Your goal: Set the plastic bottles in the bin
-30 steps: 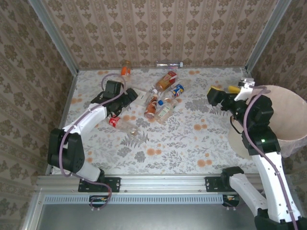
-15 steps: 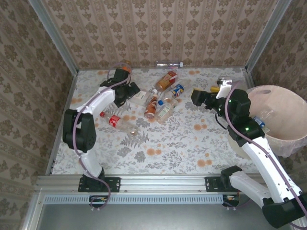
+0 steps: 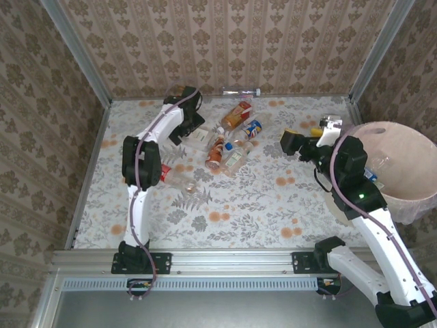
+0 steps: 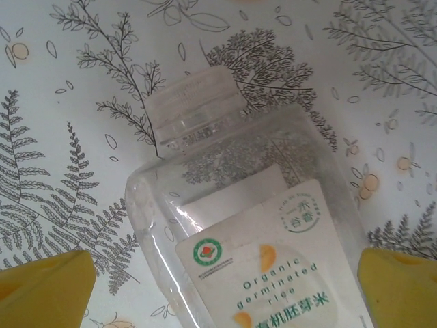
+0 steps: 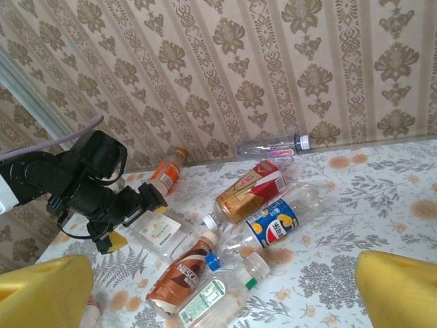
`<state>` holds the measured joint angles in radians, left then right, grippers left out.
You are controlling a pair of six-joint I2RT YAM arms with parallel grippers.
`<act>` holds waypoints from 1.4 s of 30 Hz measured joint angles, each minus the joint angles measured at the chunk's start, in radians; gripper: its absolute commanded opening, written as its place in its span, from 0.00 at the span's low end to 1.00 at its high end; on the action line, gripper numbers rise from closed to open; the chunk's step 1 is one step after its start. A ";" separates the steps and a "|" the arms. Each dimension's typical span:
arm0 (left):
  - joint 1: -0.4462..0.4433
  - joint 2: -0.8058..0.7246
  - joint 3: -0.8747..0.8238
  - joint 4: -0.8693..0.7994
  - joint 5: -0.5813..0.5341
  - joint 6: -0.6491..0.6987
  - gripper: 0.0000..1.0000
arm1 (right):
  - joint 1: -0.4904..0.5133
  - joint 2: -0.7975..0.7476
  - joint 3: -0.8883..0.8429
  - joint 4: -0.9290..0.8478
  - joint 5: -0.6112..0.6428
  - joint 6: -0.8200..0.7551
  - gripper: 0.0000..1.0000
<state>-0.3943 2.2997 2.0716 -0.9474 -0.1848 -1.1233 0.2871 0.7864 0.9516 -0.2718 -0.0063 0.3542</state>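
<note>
Bottles on floral tabletop, papered walls

A clear white-labelled bottle lies between the spread yellow fingers.

— What's my backdrop here?
— I see beige damask wallpaper on three sides, with aluminium corner posts running up from the two far corners.
— And the tabletop?
— I've got it covered in a pale floral print, grey ferns and orange blossoms, evenly lit, with an aluminium rail along the near edge
</note>
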 measured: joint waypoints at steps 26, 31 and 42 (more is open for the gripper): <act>-0.012 -0.080 -0.257 0.308 -0.052 0.021 0.91 | 0.000 0.006 0.000 -0.093 0.011 -0.044 1.00; -0.011 -0.181 -0.422 0.381 -0.022 0.058 0.90 | 0.000 0.006 -0.006 -0.098 0.002 -0.043 1.00; 0.021 -0.322 -0.624 0.439 0.040 0.199 0.90 | 0.022 0.014 -0.129 -0.070 -0.062 0.006 1.00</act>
<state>-0.3737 1.9778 1.4475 -0.5083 -0.1452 -0.9241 0.3092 0.8001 0.8223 -0.3420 -0.0681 0.3603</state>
